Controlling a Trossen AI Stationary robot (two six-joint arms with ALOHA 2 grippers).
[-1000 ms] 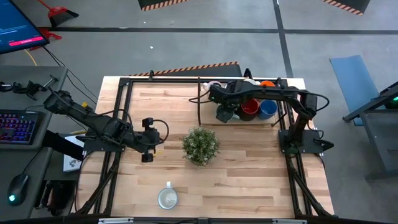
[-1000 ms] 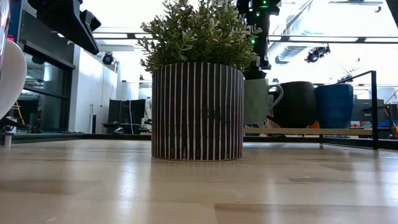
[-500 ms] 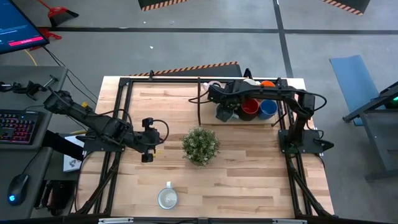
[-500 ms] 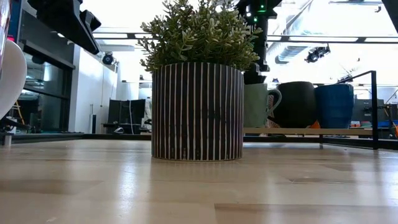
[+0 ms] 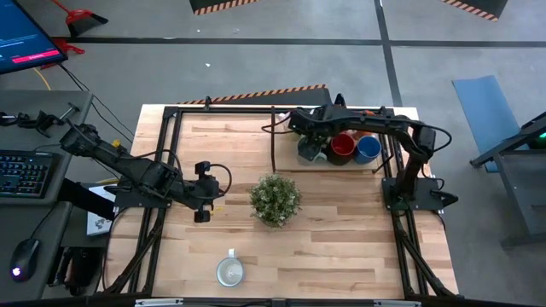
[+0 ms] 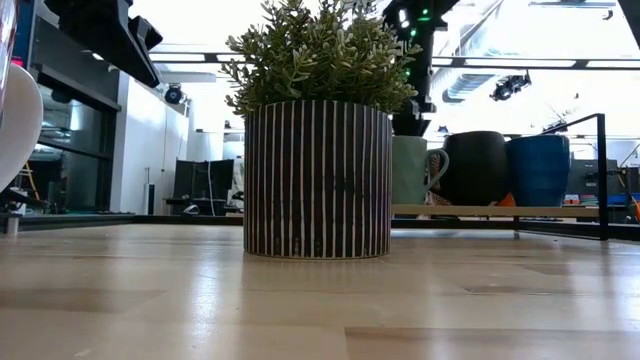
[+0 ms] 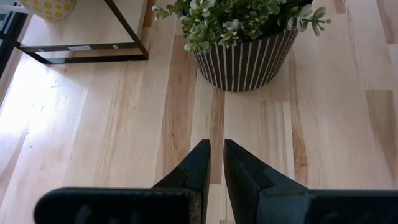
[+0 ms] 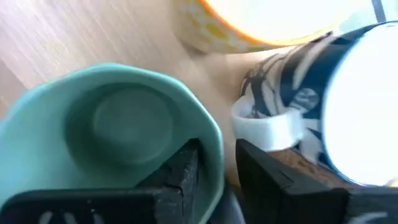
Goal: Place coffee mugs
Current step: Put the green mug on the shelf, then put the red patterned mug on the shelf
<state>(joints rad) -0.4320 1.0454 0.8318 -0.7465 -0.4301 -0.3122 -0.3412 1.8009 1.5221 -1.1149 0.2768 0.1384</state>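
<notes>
My right gripper (image 8: pixel 214 171) sits at the rim of the green mug (image 8: pixel 115 130) on the low rack (image 5: pixel 275 147) at the far side of the table. One finger is inside the cup and the other outside its wall, with a gap showing beside the rim, so I judge the jaws to be parting, not clamped. The mug stands upright on the rack board, just beside the red mug (image 5: pixel 342 147), with the blue mug (image 5: pixel 368 149) beyond it. Close ahead of my fingers are a dark patterned mug (image 8: pixel 323 93) with a white handle and a yellow-speckled mug (image 8: pixel 249 25). I judge the step in hand to be the release of the green mug. The next move calls for a straight lift clear of the rim without tipping the cup or clipping its neighbours. My left gripper (image 7: pixel 213 163) waits over bare wood, jaws nearly together with a narrow slit between them, holding nothing, with the potted plant (image 7: pixel 242 37) in its striped pot ahead. One pale mug (image 5: pixel 229 271) remains alone at the near edge, well apart from both arms. I judge it the next item to fetch. The surface is a light wooden table (image 5: pixel 341 247) in a black frame. Around it are a grey floor with tape lines, a keyboard (image 5: pixel 24 175) and a monitor (image 5: pixel 26 43).
</notes>
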